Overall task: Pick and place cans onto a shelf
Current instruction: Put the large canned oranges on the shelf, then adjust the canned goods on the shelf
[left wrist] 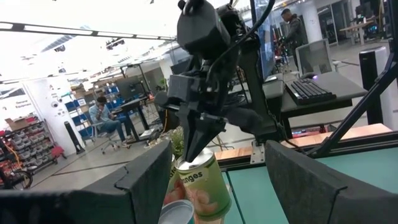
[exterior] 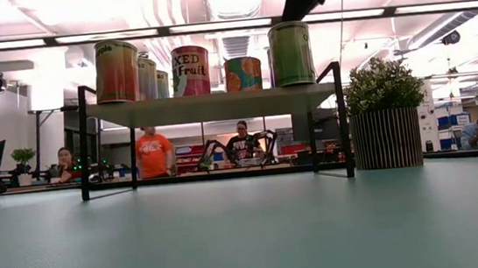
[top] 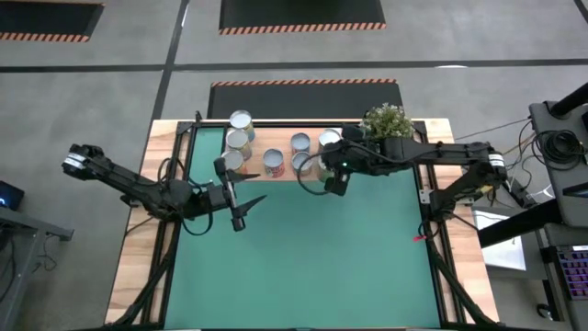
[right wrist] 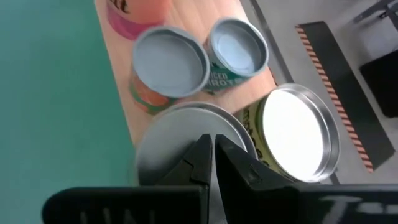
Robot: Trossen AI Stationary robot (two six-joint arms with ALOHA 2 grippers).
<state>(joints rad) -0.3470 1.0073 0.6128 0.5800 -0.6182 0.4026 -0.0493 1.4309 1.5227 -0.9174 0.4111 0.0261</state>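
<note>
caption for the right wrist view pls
Right gripper, jaws shut, poised over a can among other cans on the shelf.

Seven or so upright, silvery-topped cans (top: pixel 273 162) crowd the low light-wood shelf (top: pixel 285 174) on black legs.

I'm reading "XED Fruit" on the pink can (exterior: pixel 191 70) standing on the shelf (exterior: pixel 210 107). The green can (left wrist: pixel 202 190) under my right pincer is showing "nges", probably "oranges".
</note>
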